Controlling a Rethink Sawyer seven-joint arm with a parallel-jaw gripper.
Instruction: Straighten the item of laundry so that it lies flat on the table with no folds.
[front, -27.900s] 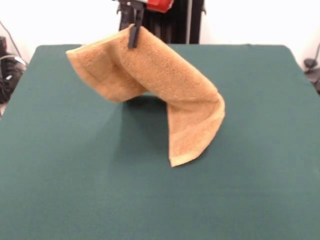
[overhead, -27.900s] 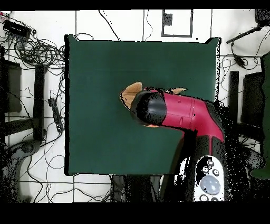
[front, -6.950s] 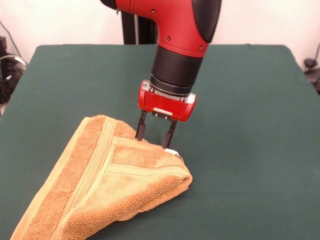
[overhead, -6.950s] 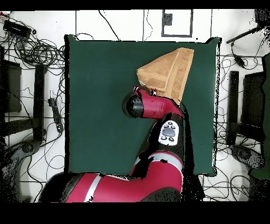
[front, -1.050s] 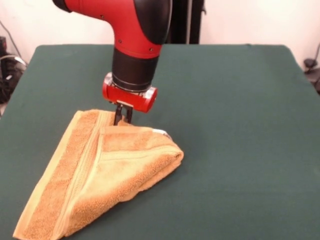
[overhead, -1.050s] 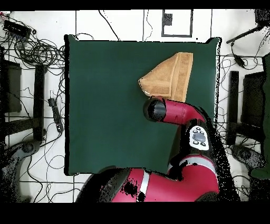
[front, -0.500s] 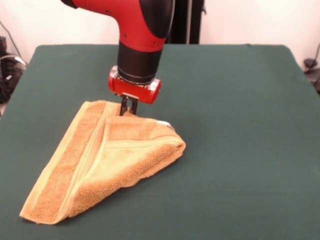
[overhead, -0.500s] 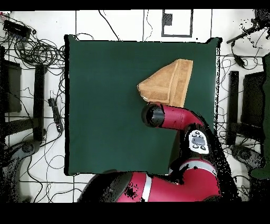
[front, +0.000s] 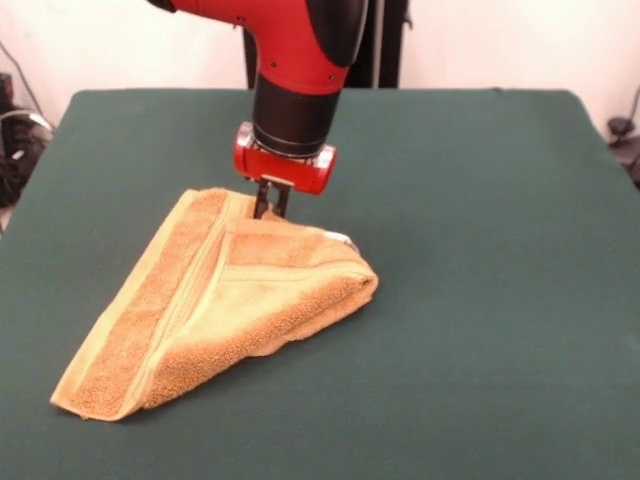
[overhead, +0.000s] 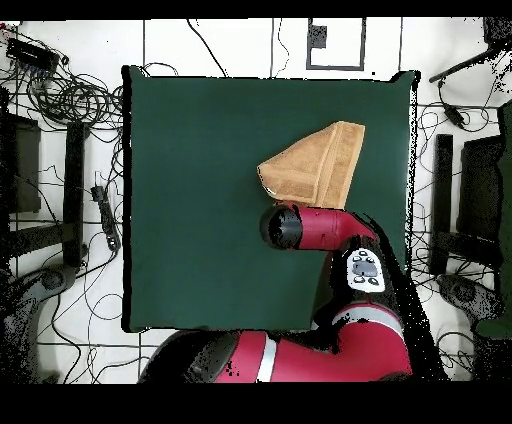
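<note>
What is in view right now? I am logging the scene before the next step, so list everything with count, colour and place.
towel: one, golden-orange, folded into a rough triangle with paler bands, on the table's near left part in the front view.
tag: one, white, at the towel's far edge.
table: one, dark green, filling most of the front view and the middle of the overhead view.
cables: several, black, on the floor beside the table in the overhead view.
arm: one, red and black, coming down over the towel.
gripper: one, dark fingers, shut on the towel's far edge.
</note>
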